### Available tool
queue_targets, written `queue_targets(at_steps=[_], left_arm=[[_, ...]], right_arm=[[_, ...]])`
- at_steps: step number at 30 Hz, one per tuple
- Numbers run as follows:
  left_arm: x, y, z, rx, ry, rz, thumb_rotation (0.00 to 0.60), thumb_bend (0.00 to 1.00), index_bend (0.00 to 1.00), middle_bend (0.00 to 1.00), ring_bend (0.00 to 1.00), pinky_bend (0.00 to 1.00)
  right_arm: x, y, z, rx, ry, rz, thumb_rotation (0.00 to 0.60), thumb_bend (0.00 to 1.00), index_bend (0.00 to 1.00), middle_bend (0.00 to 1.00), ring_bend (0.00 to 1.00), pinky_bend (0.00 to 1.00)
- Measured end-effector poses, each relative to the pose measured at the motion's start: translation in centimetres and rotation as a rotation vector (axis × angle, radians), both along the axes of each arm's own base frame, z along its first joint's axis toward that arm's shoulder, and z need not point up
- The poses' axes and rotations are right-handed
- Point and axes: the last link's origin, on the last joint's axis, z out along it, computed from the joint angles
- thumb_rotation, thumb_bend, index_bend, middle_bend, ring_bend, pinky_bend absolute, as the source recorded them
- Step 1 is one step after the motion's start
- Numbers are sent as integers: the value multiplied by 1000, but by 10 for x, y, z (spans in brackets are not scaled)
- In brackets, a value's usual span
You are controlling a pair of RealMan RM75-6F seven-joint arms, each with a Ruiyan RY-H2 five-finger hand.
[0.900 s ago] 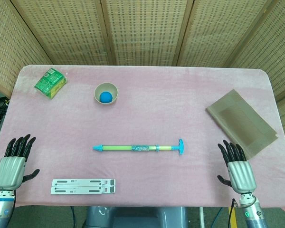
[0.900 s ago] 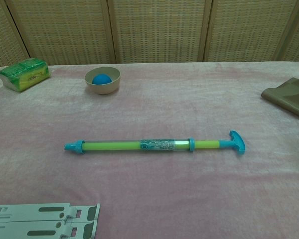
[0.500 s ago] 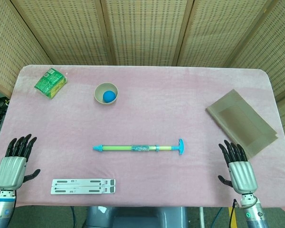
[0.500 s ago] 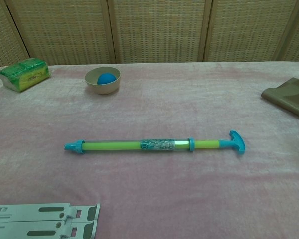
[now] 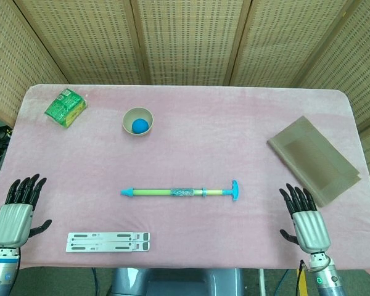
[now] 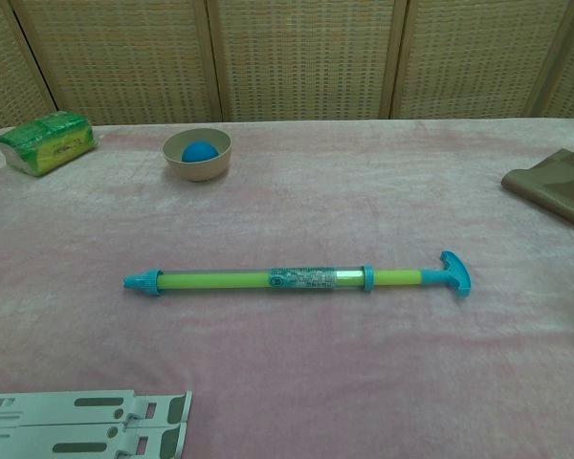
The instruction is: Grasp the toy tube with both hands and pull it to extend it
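The toy tube [image 5: 180, 192] lies flat across the middle of the pink tablecloth, green with a teal tip at the left and a teal T-handle at the right; the chest view shows the toy tube [image 6: 297, 278] too. My left hand [image 5: 15, 216] is raised over the near left corner, fingers spread, holding nothing. Near the front right edge is my right hand [image 5: 306, 222], likewise spread and empty. Both hands are well apart from the tube and neither shows in the chest view.
A beige bowl [image 5: 138, 121] with a blue ball stands behind the tube. A green packet [image 5: 66, 107] lies at the far left, a folded brown cloth [image 5: 312, 158] at the right. A flat grey slotted plate [image 5: 108, 242] lies near the front left edge.
My right hand has shifted slightly to the left. The tube and my left hand have not moved.
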Motion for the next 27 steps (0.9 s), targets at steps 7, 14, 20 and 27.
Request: queue_targets(at_steps=[7,14,20,27], left_arm=[[-1,1,-2,-2,5,2,600,138,0,0,0,0],[-3,4,2,16,-10,14,600,139,0,0,0,0],[-4,5,3,17,-19,20,600,139,0,0,0,0],[-7,7,5,16,-31,31,600,139,0,0,0,0]], right_arm=[[26,-14,-8,-26,-40,83,600,157,268,621,647,457],[64,-47,-27,-41,-26,136,600,257,428,920,923,556],[86,-69,-54,-3,-17,103,600,405,457,974,973,584],[99,-82,-92,60,2,43,600,501,463,986,984,586]])
